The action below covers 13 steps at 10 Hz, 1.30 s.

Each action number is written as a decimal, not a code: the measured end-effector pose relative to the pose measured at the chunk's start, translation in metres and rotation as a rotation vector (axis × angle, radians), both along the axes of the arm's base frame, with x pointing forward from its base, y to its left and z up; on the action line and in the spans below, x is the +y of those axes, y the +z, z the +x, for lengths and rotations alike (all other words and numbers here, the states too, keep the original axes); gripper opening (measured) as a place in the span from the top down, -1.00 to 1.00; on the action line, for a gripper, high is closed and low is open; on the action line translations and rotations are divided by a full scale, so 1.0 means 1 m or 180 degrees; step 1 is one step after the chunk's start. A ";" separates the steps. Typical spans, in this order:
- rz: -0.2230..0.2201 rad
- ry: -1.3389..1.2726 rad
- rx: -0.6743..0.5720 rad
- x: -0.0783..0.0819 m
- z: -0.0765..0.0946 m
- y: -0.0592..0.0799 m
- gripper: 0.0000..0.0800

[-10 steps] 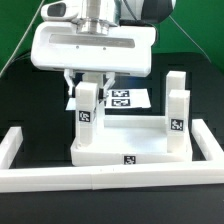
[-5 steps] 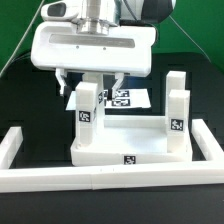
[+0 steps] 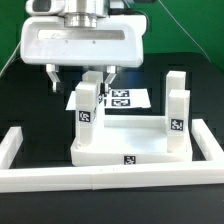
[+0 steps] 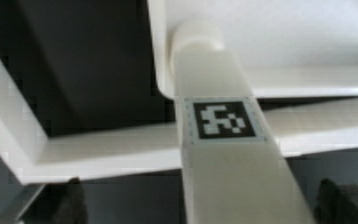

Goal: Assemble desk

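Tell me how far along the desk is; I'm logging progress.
Done: four legs stand upright in the tabletop: the near left leg, the far left leg, the far right leg and the near right leg, sides as in the exterior view. In hand: nothing; the claw hangs open above the left legs. Left: how firmly the legs are seated cannot be told.

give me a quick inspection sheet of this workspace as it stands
surface: black tabletop, ringed by a long white border frame.
job's things: white plastic tray-like desk top with white square-post legs standing in it, tags facing the camera; two legs on the exterior view's left, two legs on its right.
clutter: flat white marker board behind the desk.
grippers: end effector open above the left legs, fingers apart, gripping nothing.
cables: thin ones visible behind the arm.
surroundings: green backdrop.
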<state>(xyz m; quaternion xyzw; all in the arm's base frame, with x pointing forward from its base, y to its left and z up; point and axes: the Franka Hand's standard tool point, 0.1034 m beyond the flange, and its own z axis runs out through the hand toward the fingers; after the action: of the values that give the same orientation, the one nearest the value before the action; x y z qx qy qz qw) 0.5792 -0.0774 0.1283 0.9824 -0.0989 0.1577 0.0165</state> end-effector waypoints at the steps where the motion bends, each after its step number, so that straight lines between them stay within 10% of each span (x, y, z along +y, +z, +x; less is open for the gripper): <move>1: 0.0112 -0.0046 0.0135 -0.005 0.003 0.005 -0.62; 5: 0.0520 -0.0076 0.1196 0.011 0.009 -0.002 -0.62; 9: 0.0467 -0.0202 0.1016 0.010 0.019 -0.004 -0.59; 11: 0.0541 -0.0696 0.1015 0.010 0.019 -0.005 0.27; 13: 0.0592 -0.1033 0.1013 0.011 0.019 -0.005 0.27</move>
<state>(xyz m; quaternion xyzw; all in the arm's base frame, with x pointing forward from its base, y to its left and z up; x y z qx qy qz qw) 0.5980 -0.0667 0.1231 0.9634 -0.2656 -0.0135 -0.0335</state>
